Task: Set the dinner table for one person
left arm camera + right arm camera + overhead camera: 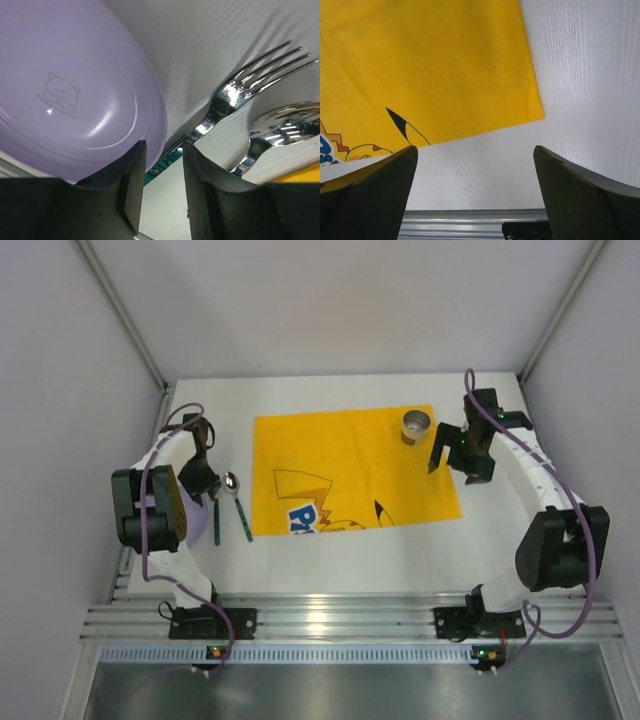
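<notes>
At far left of white dinner table (350, 560), purple plate (75, 90) sat just beside left gripper (162, 150). Jaws stood narrowly apart, green handle of fork (235, 90) in gap; whether clamped, could not tell. Spoon (285, 122) lay beside fork. Yellow mat (340, 455) lay mid-table, metal cup (416, 425) at its far right corner. Right gripper (475, 150) gaped wide, empty, above mat's right edge.

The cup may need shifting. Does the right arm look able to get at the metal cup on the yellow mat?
Probably yes. The metal cup stands alone at the yellow mat's far right corner, the right end effector hangs open just beside it, and nothing lies between them.
</notes>
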